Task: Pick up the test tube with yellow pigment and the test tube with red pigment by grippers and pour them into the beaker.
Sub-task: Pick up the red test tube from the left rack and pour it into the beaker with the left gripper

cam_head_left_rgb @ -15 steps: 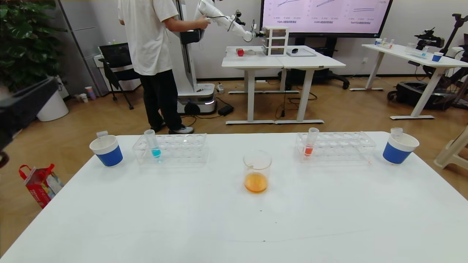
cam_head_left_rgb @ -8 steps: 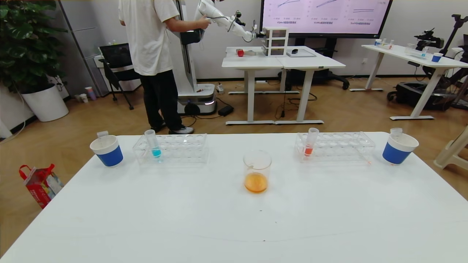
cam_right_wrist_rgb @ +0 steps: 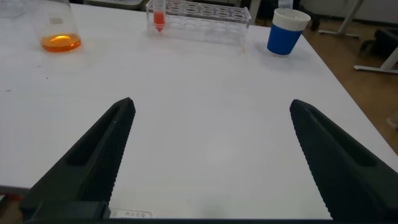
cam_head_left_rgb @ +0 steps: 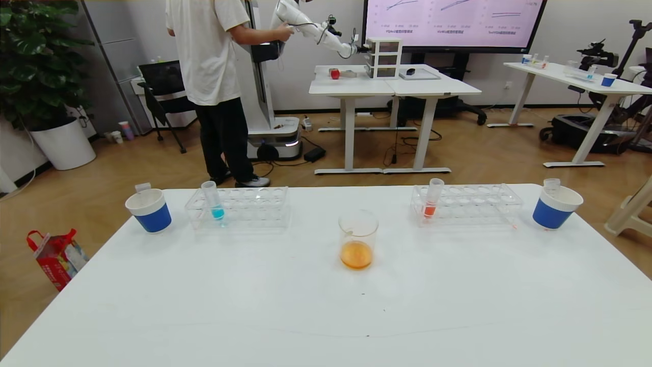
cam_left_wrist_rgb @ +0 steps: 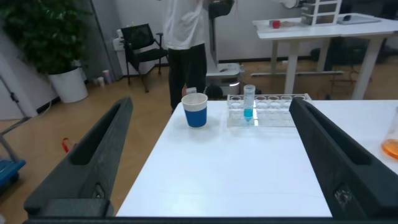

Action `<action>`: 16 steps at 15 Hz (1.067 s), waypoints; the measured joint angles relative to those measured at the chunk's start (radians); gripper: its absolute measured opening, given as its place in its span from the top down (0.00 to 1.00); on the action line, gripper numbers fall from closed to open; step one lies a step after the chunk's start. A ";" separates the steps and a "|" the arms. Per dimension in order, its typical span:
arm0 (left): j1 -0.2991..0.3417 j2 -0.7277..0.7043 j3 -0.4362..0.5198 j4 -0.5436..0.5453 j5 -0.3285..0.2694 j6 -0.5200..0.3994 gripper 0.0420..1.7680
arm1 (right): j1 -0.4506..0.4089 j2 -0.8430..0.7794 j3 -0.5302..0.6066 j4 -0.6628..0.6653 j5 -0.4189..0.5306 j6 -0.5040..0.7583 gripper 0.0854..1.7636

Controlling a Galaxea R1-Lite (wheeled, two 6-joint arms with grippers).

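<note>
The beaker [cam_head_left_rgb: 358, 239] stands mid-table with orange liquid in its bottom; it also shows in the right wrist view [cam_right_wrist_rgb: 59, 31]. One test tube with red pigment [cam_head_left_rgb: 432, 199] stands upright at the left end of the right rack [cam_head_left_rgb: 468, 204]. No tube with yellow liquid is in view. Neither gripper shows in the head view. My left gripper [cam_left_wrist_rgb: 211, 104] is open and empty, well above the table's left part and facing the left cup. My right gripper [cam_right_wrist_rgb: 211, 104] is open and empty over bare table, well short of the red tube [cam_right_wrist_rgb: 158, 17].
A blue-liquid tube [cam_head_left_rgb: 213, 200] stands in the left rack [cam_head_left_rgb: 239, 206]. Blue-and-white paper cups stand at the far left [cam_head_left_rgb: 148, 210] and far right [cam_head_left_rgb: 556, 206], each with a clear, empty-looking tube sticking out. A person and other tables are beyond the table's far edge.
A second ago my left arm showed at the head view's left edge; it has since moved out of that view. Nothing on the table has moved.
</note>
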 joint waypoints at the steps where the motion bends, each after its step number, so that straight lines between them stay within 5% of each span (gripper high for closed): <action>1: 0.005 -0.043 0.024 0.000 -0.046 -0.012 0.01 | 0.000 0.000 0.000 0.000 0.000 0.000 0.02; 3: 0.010 -0.122 0.091 -0.013 -0.157 -0.030 0.01 | 0.000 0.000 0.000 0.000 0.000 0.000 0.02; 7: 0.015 -0.178 0.334 -0.187 -0.197 -0.044 0.01 | 0.000 0.000 0.000 0.000 0.000 0.000 0.02; 10: 0.016 -0.186 0.396 0.045 -0.210 -0.064 0.01 | -0.001 0.000 0.000 0.000 0.000 0.000 0.02; 16: 0.016 -0.187 0.401 0.043 -0.211 -0.073 0.01 | 0.000 0.000 0.000 0.000 0.000 0.000 0.02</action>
